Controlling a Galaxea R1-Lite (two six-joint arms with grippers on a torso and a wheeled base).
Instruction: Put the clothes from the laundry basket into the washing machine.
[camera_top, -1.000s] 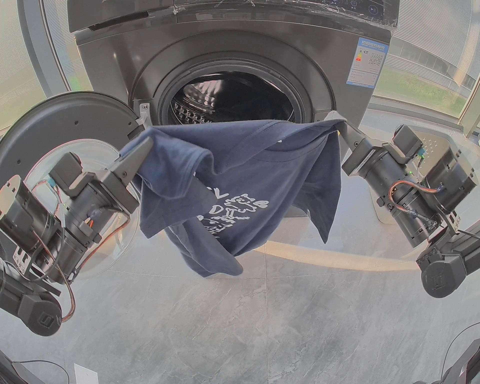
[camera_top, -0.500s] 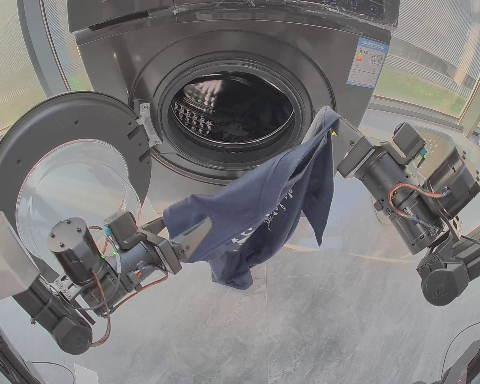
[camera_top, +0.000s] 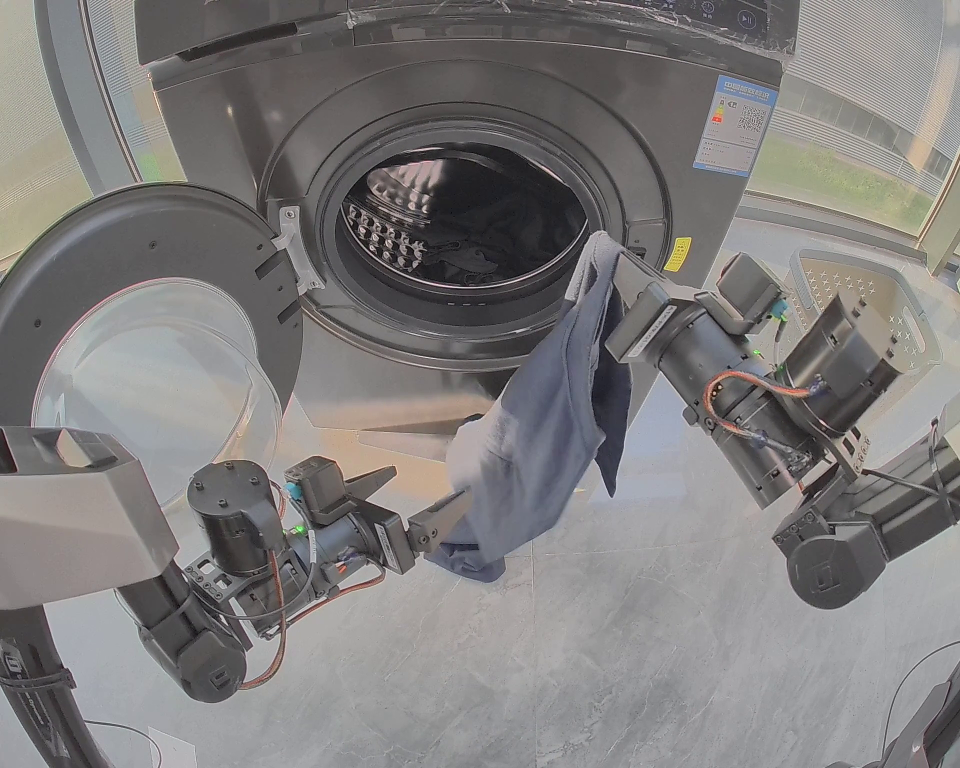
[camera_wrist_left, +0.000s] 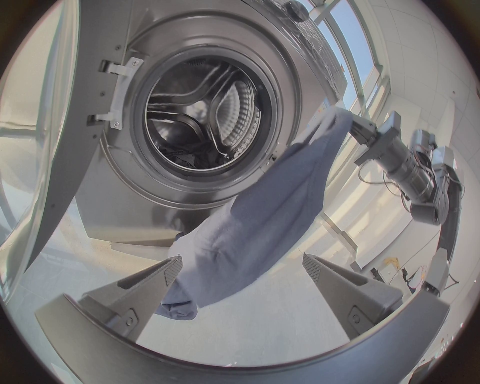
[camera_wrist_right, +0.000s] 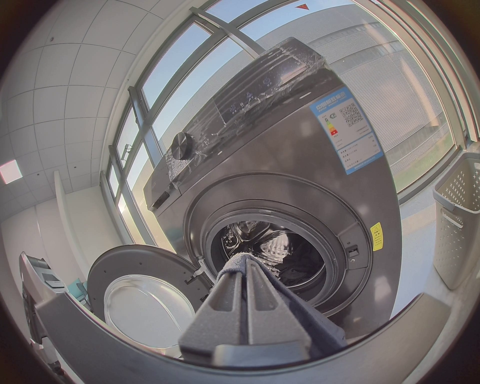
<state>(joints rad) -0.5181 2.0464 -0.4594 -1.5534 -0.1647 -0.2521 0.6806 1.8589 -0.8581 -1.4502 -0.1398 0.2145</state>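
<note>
A navy T-shirt (camera_top: 545, 420) hangs from my right gripper (camera_top: 603, 262), which is shut on its top edge just in front of the right rim of the washing machine's drum opening (camera_top: 465, 215). The right wrist view has the two fingers (camera_wrist_right: 227, 300) pressed together on the cloth (camera_wrist_right: 310, 315). My left gripper (camera_top: 430, 482) is a little below the drum opening, open, with one finger touching the shirt's lower hem (camera_wrist_left: 180, 305). In the left wrist view the left gripper (camera_wrist_left: 240, 258) stands wide apart, the shirt (camera_wrist_left: 270, 215) drooping beyond it. Dark clothes (camera_top: 480, 255) lie inside the drum.
The washing machine (camera_top: 480, 90) has its round door (camera_top: 130, 250) swung wide to the left, close to my left arm. A white perforated laundry basket (camera_top: 870, 290) stands at the right behind my right arm. Grey tiled floor (camera_top: 600, 650) lies in front.
My left gripper moved down to a little below the drum opening and let go of the shirt. My right gripper carried the shirt left toward the drum opening; it now hangs from that gripper alone.
</note>
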